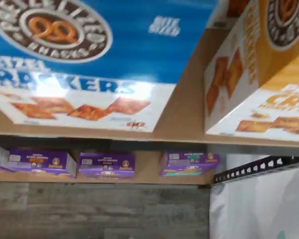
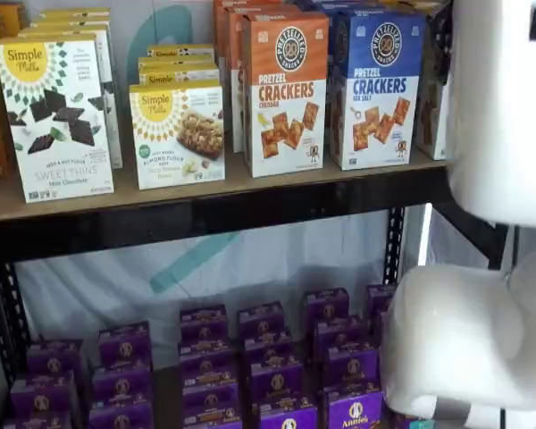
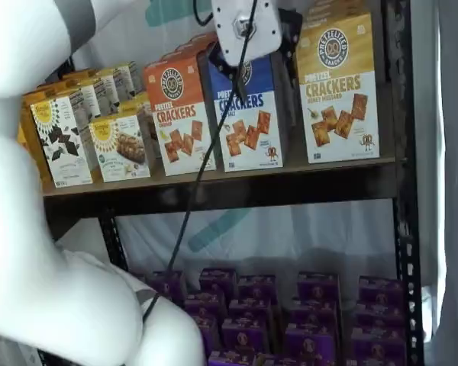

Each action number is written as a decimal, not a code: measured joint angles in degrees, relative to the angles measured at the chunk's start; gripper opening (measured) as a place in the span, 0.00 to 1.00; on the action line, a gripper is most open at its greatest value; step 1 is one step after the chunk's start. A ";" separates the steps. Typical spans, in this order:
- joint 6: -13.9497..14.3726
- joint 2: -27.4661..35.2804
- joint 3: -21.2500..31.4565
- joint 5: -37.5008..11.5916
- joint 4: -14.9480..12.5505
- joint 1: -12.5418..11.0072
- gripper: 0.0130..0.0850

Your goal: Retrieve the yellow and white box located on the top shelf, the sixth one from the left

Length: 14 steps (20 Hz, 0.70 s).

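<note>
The yellow and white box (image 3: 337, 88) stands upright at the right end of the top shelf (image 3: 229, 191), next to the black upright. The wrist view shows it close up (image 1: 259, 74) on the shelf board (image 1: 184, 109), beside the blue-topped crackers box (image 1: 79, 50). In a shelf view, my gripper (image 3: 246, 29) shows as a white body in front of the blue-topped box (image 3: 248, 114), up and to the left of the yellow and white box. Its fingers do not plainly show. In the other shelf view my white arm (image 2: 500, 107) hides the yellow and white box.
An orange-topped crackers box (image 3: 182, 114) stands left of the blue one. Simple Mills boxes (image 2: 58, 116) fill the shelf's left part. Small purple boxes (image 3: 290, 305) fill the lower level. A black cable (image 3: 198, 175) hangs from the gripper. A black upright (image 3: 401, 191) bounds the shelf on the right.
</note>
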 joint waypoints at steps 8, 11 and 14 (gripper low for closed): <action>-6.25 5.92 -5.04 -1.68 3.98 -6.76 1.00; -7.80 7.75 -6.74 -1.46 5.04 -8.42 1.00; -8.61 9.05 -7.85 -1.50 5.18 -9.21 1.00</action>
